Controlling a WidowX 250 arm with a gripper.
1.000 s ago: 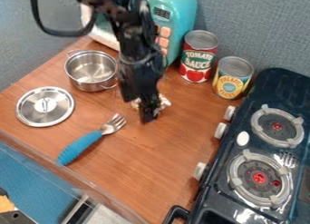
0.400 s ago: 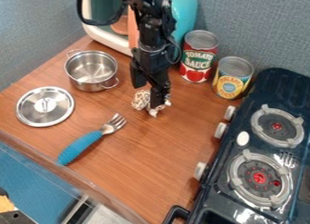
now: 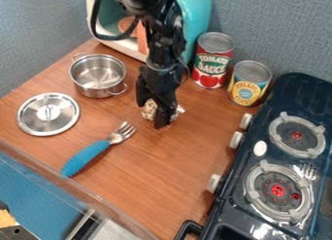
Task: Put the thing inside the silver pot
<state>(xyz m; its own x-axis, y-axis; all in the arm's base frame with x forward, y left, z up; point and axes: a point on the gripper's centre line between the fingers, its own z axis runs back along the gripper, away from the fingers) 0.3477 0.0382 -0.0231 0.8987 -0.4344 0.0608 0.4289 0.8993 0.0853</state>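
Gripper, black, two-finger point(image 3: 151, 115): hanging low over the brown wood-look surface point(image 3: 139, 171), right of the pot in the view. Its fingers stand apart; whether they touch the object cannot be told.

Arm, black, jointed point(image 3: 160, 40): enters at the view's top edge, in front of the microwave, and drops steeply to the gripper. A black cable point(image 3: 111, 37) loops out at its left.

Task item, one: small mottled brown-and-white object point(image 3: 149, 109), on the surface beneath the gripper, partly hidden by it; outside the pot. Full shape cannot be told.

Pot, round, silver metal point(image 3: 97, 93): upright, open-topped, two loop handles; bare metal bottom visible inside.

Lid, round, silver metal point(image 3: 65, 121): flat on the surface, near the pot and apart from it.

Microwave, toy, teal with white front edge point(image 3: 196, 18): behind the arm; an orange-brown shape point(image 3: 125, 24) shows in its opening.

Cans, two, upright, near each other: one red-labelled with a green band point(image 3: 210, 71), one yellow-labelled point(image 3: 246, 92).

Fork, blue-handled, metal-tined point(image 3: 88, 156): lying below the pot in the view.

Stove, toy, black, two grey-ringed burners point(image 3: 259, 122): at the view's right.
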